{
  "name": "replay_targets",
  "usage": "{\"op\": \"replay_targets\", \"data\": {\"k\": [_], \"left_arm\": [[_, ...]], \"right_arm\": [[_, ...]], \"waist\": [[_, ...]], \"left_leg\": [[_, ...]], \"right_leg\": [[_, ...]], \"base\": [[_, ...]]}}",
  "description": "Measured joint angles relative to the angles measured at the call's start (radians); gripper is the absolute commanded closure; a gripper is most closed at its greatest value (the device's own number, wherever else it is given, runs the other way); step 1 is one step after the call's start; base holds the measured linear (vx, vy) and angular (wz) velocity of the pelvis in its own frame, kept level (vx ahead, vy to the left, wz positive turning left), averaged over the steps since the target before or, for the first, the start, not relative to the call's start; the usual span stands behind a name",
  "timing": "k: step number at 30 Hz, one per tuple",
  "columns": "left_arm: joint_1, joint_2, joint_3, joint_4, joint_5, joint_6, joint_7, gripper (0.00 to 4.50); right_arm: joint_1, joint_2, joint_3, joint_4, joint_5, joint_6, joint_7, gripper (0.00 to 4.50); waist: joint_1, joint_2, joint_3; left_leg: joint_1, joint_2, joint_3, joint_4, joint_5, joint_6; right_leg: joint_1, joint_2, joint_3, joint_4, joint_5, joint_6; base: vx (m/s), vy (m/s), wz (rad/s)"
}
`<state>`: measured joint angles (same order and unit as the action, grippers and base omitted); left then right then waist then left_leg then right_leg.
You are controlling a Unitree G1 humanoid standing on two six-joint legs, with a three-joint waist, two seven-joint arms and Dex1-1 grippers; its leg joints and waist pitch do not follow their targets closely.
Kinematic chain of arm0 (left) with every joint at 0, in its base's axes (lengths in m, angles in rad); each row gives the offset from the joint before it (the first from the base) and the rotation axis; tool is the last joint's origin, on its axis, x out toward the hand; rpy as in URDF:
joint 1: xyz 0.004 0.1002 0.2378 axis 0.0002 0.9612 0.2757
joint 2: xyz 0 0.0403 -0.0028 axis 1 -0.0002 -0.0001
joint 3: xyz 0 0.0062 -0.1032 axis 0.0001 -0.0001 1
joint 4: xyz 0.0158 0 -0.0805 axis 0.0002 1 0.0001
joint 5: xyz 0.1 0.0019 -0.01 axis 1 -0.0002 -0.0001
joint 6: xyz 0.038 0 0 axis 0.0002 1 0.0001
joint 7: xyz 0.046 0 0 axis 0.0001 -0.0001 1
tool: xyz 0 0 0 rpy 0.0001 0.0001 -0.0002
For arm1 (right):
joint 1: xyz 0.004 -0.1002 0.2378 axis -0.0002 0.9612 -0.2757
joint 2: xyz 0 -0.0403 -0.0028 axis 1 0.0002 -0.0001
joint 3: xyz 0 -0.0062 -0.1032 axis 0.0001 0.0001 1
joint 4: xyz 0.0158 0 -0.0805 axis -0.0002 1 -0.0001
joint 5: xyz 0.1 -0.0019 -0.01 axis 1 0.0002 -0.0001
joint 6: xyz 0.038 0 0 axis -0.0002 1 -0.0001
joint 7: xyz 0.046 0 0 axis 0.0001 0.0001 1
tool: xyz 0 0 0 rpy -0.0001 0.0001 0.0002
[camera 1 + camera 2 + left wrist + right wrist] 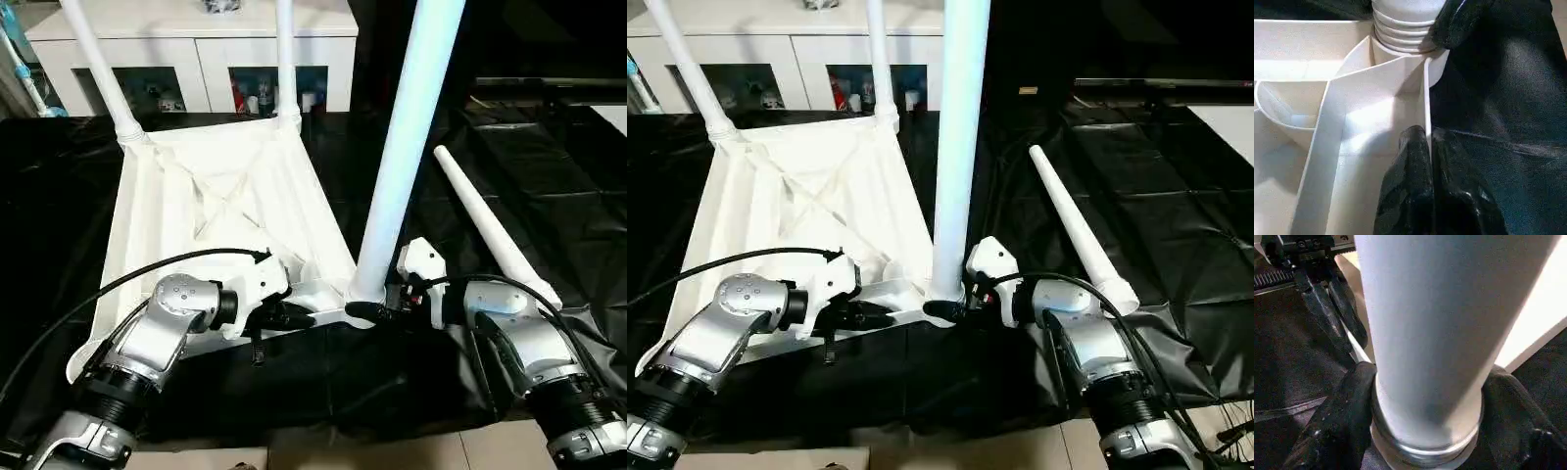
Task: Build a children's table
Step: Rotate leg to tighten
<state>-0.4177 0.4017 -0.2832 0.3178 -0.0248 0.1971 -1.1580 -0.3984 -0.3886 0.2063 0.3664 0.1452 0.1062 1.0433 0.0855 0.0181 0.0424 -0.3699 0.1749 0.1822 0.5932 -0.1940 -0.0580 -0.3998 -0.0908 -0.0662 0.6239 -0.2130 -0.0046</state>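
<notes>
Risk, near leg: the third leg (407, 147) stands upright in the near right corner socket (361, 294), with ridged rings at its base showing above the socket; it may not be fully home; if the right gripper (377, 311) turns or pushes off-axis, the leg could bind or tilt, I judge
Risk, top sliding: the tabletop (211, 201) lies on slick black cloth (392, 382); a hard twist at one corner could swing the whole piece unless the left hold resists it
Risk, loose leg: the fourth leg (490, 227) lies on the cloth just beside the right forearm; a sweep of that arm could roll it away
Right gripper: its two black fingers (1347, 421) flank the base of the third leg, one on each side; in the right wrist view they sit against the tube, so I read it as grasping the leg near the socket
Left gripper (1425, 161): clenched, its fingers pinching the thin near edge wall of the tabletop, close to that same corner; it appears to steady the piece
Table, place: upside down on the cloth-draped big table, in front of the robot, between the two silver forearms; a white cabinet (196, 39) stands behind
Table, look: white plastic; ribbed underside with crossing diagonal ribs; rim wall raised all round
Legs fitted: the far left leg (98, 64) and far right leg (285, 59) rise from the far corners; the near left socket looks empty
Legs, look: long white tapered tubes, smooth, wider at the socket end
</notes>
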Motion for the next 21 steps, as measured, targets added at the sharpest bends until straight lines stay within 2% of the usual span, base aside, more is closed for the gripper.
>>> {"op": "replay_targets", "data": {"k": [10, 15, 19, 21], "left_arm": [[0.007, 0.001, 0.002, -0.006, 0.000, 0.002, 0.010, 4.50], [-0.055, -0.070, 0.006, 0.088, 0.044, 0.011, 0.140, 4.50], [-0.124, -0.154, 0.011, 0.178, 0.078, 0.057, 0.275, 4.50], [-0.174, -0.207, 0.018, 0.246, 0.089, 0.084, 0.356, 4.50]], "right_arm": [[0.001, 0.026, -0.003, 0.015, -0.002, -0.005, -0.034, 1.82], [-0.041, 0.128, -0.042, 0.109, -0.048, -0.001, -0.256, 1.83], [-0.091, 0.226, -0.096, 0.170, -0.074, 0.068, -0.476, 1.83], [-0.143, 0.275, -0.136, 0.231, -0.076, 0.106, -0.606, 1.83]], "waist": [[-0.005, -0.001, 0.000], [-0.024, -0.001, -0.001], [-0.028, -0.001, -0.001], [-0.027, -0.001, -0.001]], "left_leg": [[0.001, 0.001, 0.000, 0.002, 0.000, 0.000], [0.003, 0.001, 0.000, 0.003, 0.001, -0.006], [0.005, 0.000, 0.000, 0.004, 0.002, -0.007], [0.007, 0.000, 0.000, 0.004, 0.002, -0.007]], "right_leg": [[0.000, 0.000, 0.000, 0.003, 0.000, 0.000], [0.003, 0.000, 0.001, 0.006, 0.004, -0.003], [0.005, 0.000, 0.002, 0.006, 0.007, -0.003], [0.006, 0.000, 0.002, 0.005, 0.007, -0.004]], "base": [[0.000, 0.000, 0.00], [0.000, 0.000, 0.00], [0.000, 0.000, 0.00], [0.000, 0.000, 0.00]]}}
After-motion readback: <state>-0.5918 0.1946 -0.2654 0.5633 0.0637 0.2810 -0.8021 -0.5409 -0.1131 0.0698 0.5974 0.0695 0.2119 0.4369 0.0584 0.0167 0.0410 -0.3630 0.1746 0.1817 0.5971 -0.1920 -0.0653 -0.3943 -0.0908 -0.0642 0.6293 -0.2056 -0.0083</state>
